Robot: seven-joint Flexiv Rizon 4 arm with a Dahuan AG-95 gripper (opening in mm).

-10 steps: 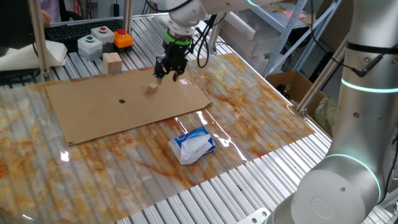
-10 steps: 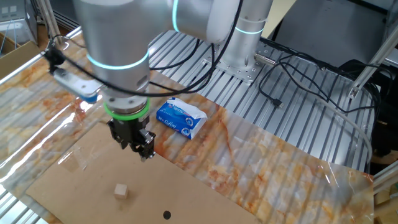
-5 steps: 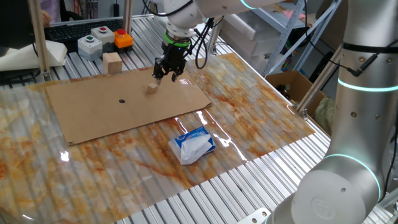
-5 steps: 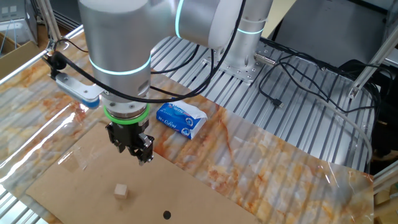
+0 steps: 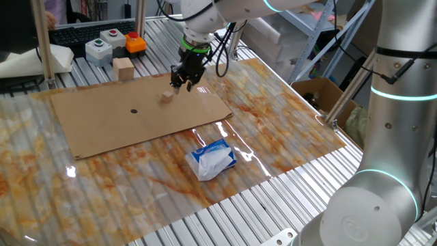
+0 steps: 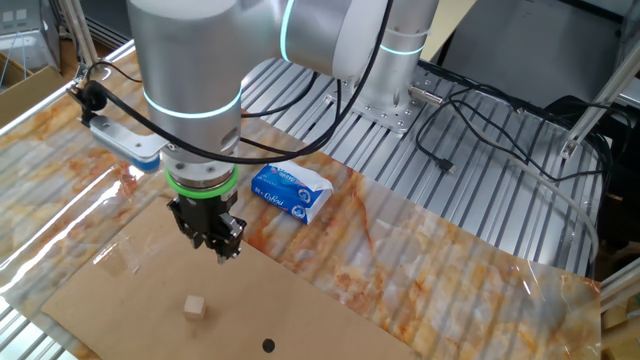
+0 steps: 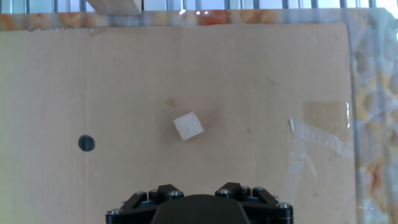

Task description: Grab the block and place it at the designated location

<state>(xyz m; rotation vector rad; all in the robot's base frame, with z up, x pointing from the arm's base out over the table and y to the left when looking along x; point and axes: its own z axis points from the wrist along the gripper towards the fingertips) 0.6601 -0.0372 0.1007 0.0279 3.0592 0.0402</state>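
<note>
Pincer (image 5: 184,85) drifted slightly closer to block (image 5: 167,98); fingertips cut off in hand view, can't tell if spread.

Bright, sharp; maybe overhead glare

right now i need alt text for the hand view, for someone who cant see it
A small wooden cube sits skewed near the middle of a cardboard sheet, seen from above. A black dot lies to its left, clear tape to its right, and the gripper's black base fills the bottom edge.
</note>
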